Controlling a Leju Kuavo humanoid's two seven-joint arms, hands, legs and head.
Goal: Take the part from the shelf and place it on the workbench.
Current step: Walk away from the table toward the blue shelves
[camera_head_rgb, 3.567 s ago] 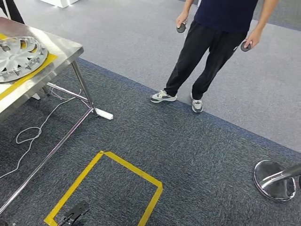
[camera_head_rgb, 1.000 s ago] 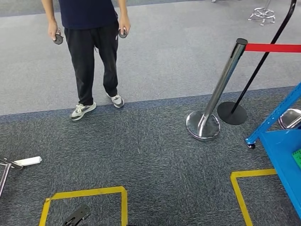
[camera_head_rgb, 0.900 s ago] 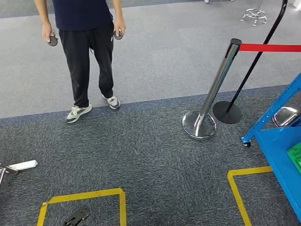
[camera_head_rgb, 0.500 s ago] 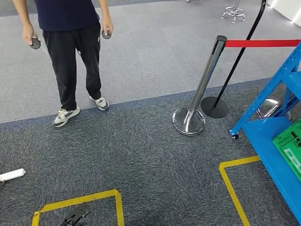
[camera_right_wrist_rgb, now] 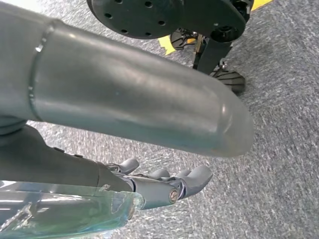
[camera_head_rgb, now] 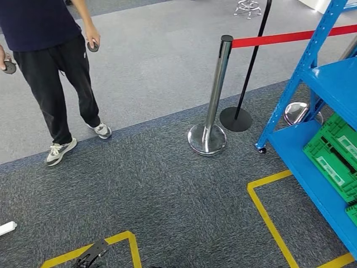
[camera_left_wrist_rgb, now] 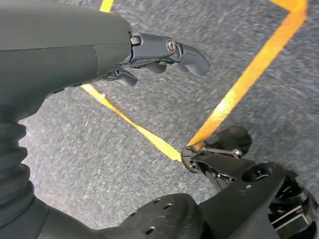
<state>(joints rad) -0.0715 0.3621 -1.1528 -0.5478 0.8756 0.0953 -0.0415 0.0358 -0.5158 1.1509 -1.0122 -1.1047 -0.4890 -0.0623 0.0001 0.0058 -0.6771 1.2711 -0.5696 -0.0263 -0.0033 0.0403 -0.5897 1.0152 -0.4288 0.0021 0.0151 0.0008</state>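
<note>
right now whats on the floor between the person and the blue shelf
In the head view, a chrome stanchion post with a red belt stands between the person and the blue shelf.

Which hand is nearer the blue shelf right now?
Right, most likely. The shelf stands to the robot's right; the right hand hangs empty over carpet on that side, while the left hand hangs over yellow tape, farther off.

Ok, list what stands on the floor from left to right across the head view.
person → chrome stanchion post → black stand base → blue shelf holding green crates.
</note>
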